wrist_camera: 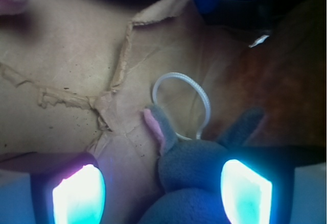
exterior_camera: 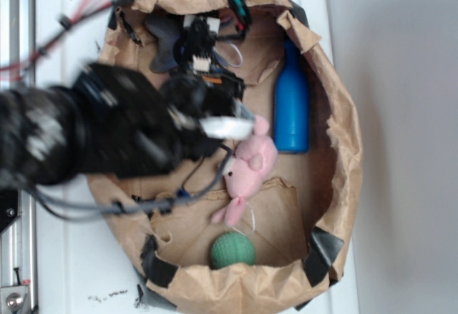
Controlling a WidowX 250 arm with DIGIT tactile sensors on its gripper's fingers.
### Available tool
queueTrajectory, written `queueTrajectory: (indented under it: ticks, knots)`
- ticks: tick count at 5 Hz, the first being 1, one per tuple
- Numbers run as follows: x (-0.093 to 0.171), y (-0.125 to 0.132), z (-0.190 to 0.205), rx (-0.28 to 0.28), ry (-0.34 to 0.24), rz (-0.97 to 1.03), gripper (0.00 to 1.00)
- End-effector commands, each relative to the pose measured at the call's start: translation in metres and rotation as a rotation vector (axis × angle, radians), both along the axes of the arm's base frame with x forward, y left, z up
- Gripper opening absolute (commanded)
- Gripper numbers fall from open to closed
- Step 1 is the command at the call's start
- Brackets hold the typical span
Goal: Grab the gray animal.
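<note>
We see the end effector [wrist_camera: 161, 193] with its two pads spread wide, one glowing at each lower corner of the wrist view, and the gray animal [wrist_camera: 196, 165] lying between them, nearer the right-hand pad. Nothing is pinched yet, as far as we can tell: the pads stand apart from the plush on the left side, and whether the right one touches it we cannot tell. So we judge the approach done and the closing and lifting still to come.

From the exterior view we take the paper bag [exterior_camera: 343, 149] as our landmark: a wide brown bag with crumpled, rolled-down walls patched with dark tape, standing on a white table [exterior_camera: 71, 271]. The arm [exterior_camera: 86, 135], black and blurred, reaches over the bag's left wall and hides most of its middle. Against the bag's right wall stands a smooth, hard-looking blue bottle [exterior_camera: 291, 103]. Near the bag's centre lies a fuzzy pink plush animal [exterior_camera: 247, 167], and by its lower wall a knobbly green ball [exterior_camera: 232, 249].

The gray animal is soft, dark fleece with a pink-lined ear [wrist_camera: 155, 127] and a thin pale string tail [wrist_camera: 189, 89] looped on the bag's creased, torn paper floor.
</note>
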State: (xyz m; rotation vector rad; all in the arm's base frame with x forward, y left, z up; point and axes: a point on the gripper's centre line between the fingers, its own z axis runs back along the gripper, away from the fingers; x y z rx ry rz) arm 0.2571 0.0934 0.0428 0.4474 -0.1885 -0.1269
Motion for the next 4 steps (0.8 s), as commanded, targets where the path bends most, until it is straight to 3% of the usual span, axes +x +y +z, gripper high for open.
queueTrajectory:
  ticks: [1,3,4]
  knots:
    - [0.000,0.012,0.024,-0.036,-0.044,0.055,1.00]
    - [0.023,0.022,-0.006,0.060,0.008,0.145,1.00]
    - [0.028,0.019,-0.007,0.071,0.014,0.148,1.00]
